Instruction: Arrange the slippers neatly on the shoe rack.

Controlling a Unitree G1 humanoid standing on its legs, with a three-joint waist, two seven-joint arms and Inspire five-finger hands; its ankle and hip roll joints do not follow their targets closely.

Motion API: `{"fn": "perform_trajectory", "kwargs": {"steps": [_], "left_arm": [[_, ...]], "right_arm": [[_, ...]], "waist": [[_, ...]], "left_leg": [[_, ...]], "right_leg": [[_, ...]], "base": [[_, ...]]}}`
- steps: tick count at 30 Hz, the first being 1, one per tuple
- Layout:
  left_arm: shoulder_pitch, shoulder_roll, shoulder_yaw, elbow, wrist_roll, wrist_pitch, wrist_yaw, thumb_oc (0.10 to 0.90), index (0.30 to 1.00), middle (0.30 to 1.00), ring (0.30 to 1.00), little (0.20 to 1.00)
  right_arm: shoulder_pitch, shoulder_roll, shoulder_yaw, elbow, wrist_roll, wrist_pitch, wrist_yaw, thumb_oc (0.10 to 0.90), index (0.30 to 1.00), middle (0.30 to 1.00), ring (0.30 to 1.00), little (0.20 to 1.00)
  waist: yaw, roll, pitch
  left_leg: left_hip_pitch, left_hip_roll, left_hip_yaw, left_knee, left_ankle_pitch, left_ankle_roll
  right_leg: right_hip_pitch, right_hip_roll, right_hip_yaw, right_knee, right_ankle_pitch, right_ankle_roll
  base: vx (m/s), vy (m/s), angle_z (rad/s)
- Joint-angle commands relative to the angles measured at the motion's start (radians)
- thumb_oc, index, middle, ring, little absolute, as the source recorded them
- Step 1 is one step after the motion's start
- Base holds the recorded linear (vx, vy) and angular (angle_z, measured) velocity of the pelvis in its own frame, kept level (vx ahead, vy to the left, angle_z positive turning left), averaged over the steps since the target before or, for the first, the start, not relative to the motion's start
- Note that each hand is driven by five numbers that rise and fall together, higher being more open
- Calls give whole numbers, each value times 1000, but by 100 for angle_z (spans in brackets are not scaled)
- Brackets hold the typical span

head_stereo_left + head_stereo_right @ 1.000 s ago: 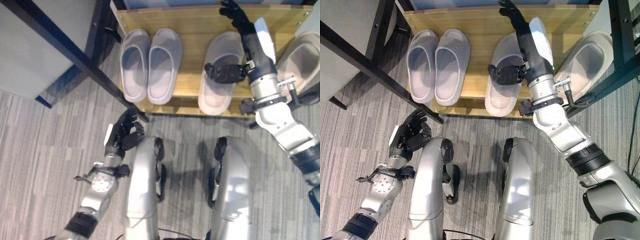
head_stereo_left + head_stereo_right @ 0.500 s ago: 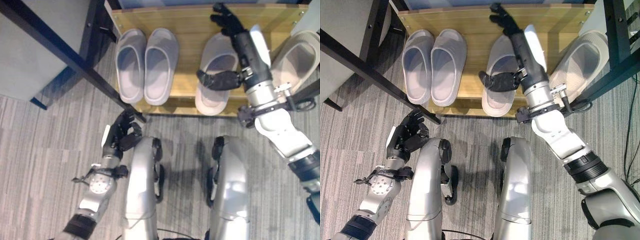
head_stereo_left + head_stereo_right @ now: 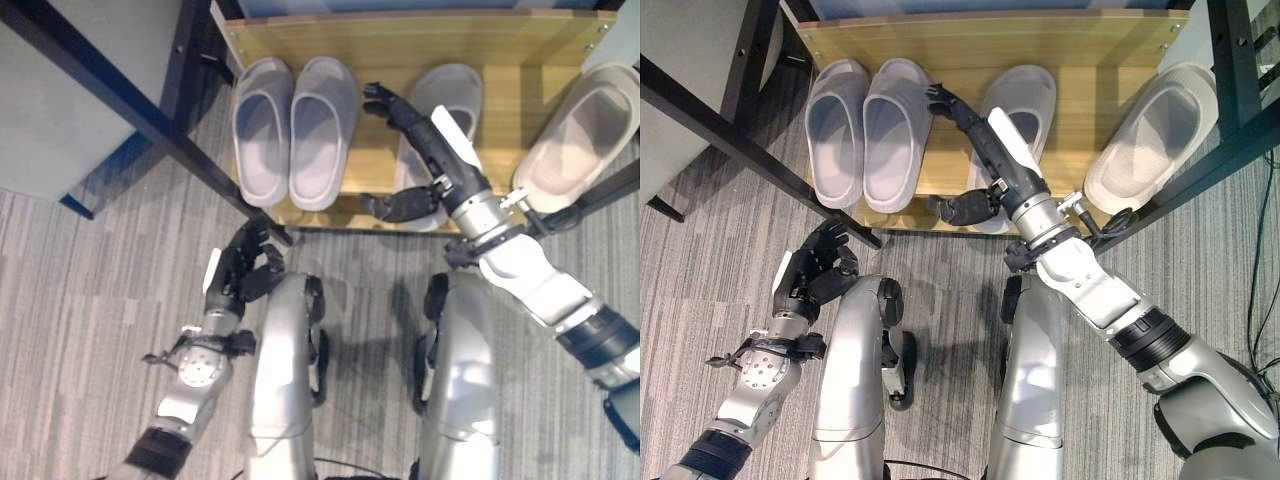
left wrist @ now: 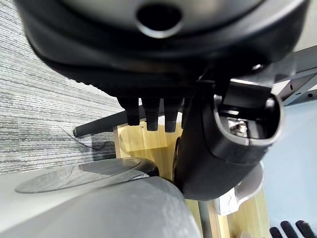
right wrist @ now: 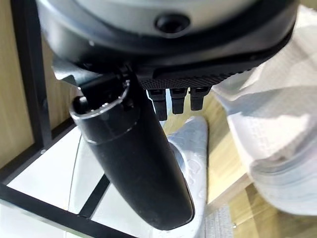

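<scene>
Even, bright indoor light falls from above, with no harsh glare. The wooden shoe rack (image 3: 400,45) is well lit, and soft shadows pool on the grey carpet (image 3: 80,300) near the robot (darkest just under the rack's near edge). The head views are fairly crisp, bending slightly at the edges. Both wrist views are dim and blurred up close, their backgrounds brighter.
</scene>
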Motion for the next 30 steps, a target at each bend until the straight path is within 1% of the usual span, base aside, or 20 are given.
{"fn": "perform_trajectory", "kwargs": {"steps": [1, 4, 5, 10, 12, 13, 16, 20, 30], "left_arm": [[175, 60, -88, 46, 85, 68, 1, 800, 900, 900, 900, 900], [180, 61, -88, 44, 87, 64, 0, 800, 900, 900, 900, 900], [187, 62, -86, 41, 88, 63, -2, 800, 900, 900, 900, 900], [196, 64, -85, 39, 89, 58, -9, 800, 900, 900, 900, 900], [196, 65, -85, 40, 92, 58, -9, 800, 900, 900, 900, 900], [199, 66, -85, 39, 93, 56, -16, 800, 900, 900, 900, 900], [203, 67, -83, 34, 90, 53, -24, 800, 900, 900, 900, 900], [203, 69, -84, 36, 80, 47, -31, 800, 900, 900, 900, 900], [209, 76, -82, 41, 66, 41, -40, 800, 900, 900, 900, 900]], "right_arm": [[-149, -41, -46, -50, -47, -65, -37, 800, 900, 900, 900, 900], [-139, -55, -49, -39, -65, -64, -42, 800, 900, 900, 900, 900], [-127, -76, -55, -27, -81, -62, -46, 800, 900, 900, 900, 900], [-101, -130, -72, -6, -109, -64, -49, 800, 900, 900, 900, 900], [-94, -139, -76, -3, -110, -66, -50, 800, 900, 900, 900, 900], [-85, -163, -84, 6, -109, -71, -50, 800, 900, 900, 900, 900], [-69, -188, -102, 26, -105, -75, -55, 800, 900, 900, 900, 900], [-59, -207, -118, 62, -93, -83, -58, 800, 900, 900, 900, 900], [-54, -218, -132, 127, -69, -92, -66, 800, 900, 900, 900, 900]], "waist": [[66, -30, -23], [67, -28, -23], [65, -26, -23], [63, -20, -23], [63, -19, -23], [61, -20, -23], [61, -22, -23], [62, -21, -23], [63, -20, -23]], "left_leg": [[-24, -2, -17, -12, -48, -3], [-24, -2, -15, -13, -48, -3], [-24, -2, -16, -12, -48, -1], [-24, -3, -17, -8, -51, -1], [-24, -4, -18, -7, -51, -1], [-24, -5, -19, -7, -51, -2], [-24, -6, -19, -7, -51, -2], [-24, -7, -20, -8, -51, -4], [-24, -9, -21, -16, -48, -9]], "right_leg": [[-11, 12, 35, 13, 51, -116], [-11, 13, 36, 9, 52, -114], [-11, 13, 37, 8, 51, -113], [-11, 13, 39, 5, 50, -110], [-11, 13, 39, 4, 49, -110], [-11, 14, 41, 5, 49, -110], [-11, 14, 45, 5, 50, -111], [-11, 15, 46, 6, 47, -111], [-11, 16, 46, 7, 45, -111]], "base": [[0, 0, 0], [0, 0, 0], [0, 0, 0], [0, 6, -1], [4, 9, -4], [0, 0, 0], [0, 0, 0], [0, 0, 0], [0, 0, 0]]}}
